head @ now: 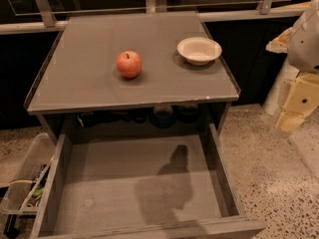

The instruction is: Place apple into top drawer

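The apple (129,63), red-orange with a short stem, sits on the grey cabinet top (89,78), left of centre. The top drawer (134,183) is pulled wide open below the top; its flat grey bottom is bare and carries the arm's shadow. My gripper (298,101), with pale yellowish parts under a white arm, hangs at the right edge of the camera view. It is off the cabinet's right side, above the floor, well away from the apple and holding nothing that I can see.
A white bowl (199,50) stands on the cabinet top to the right of the apple. A clear plastic bin (25,176) of clutter sits at the drawer's left. A metal rail (159,1) runs behind the cabinet. Speckled floor (269,173) lies to the right.
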Motion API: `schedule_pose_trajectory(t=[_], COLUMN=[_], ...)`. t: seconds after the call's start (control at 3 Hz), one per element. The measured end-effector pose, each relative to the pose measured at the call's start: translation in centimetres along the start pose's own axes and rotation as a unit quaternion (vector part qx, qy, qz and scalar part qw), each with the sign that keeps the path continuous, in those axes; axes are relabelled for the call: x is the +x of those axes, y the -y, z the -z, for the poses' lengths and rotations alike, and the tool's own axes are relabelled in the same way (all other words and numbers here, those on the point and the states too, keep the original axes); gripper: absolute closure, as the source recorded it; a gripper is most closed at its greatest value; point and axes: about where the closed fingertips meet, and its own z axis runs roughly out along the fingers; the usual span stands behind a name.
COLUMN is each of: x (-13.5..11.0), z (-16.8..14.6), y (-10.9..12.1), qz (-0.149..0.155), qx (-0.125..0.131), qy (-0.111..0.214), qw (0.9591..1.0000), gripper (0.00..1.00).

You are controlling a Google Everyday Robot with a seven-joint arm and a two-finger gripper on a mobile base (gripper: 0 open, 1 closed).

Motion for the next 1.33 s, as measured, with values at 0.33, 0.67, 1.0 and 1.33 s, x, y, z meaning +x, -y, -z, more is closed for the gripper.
schedule_pose_trajectory(t=[0.33, 0.67, 1.0, 1.33], x=[-0.4, -3.1, -7.4, -12.7], z=[-0.4, 0.2, 0.9, 1.5], y=[0.3, 2.9, 5.2, 8.0], qz=[0.015, 0.048, 0.088, 0.087], qx=[0.028, 0.080, 0.109, 0.084], qy=[0.021, 0.076, 0.147, 0.256], qw=[0.9993, 0.9927, 0.9792, 0.9591], gripper=[0.00, 0.00, 0.00, 0.00])
